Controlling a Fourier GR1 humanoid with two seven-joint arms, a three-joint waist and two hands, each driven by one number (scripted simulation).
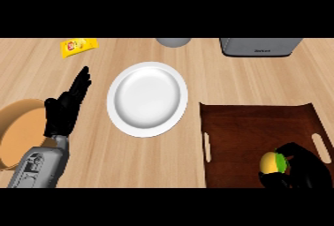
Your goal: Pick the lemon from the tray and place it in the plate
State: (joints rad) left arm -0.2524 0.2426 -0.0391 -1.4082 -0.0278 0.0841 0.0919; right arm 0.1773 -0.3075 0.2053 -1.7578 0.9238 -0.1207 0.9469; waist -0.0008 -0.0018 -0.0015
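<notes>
A yellow lemon (269,162) lies in the near right part of the dark brown tray (248,123). My right hand (301,170) is curled around the lemon, covering its right side and underside. The white plate (147,98) stands left of the tray, with nothing on it. My left hand (65,108) rests open at the left, fingers straight and pointing away, apart from the plate.
A tan bowl (14,128) sits at the left edge beside my left forearm. A yellow snack packet (78,46) lies at the far left. A grey round object (173,42) and a grey appliance (261,47) stand along the far edge.
</notes>
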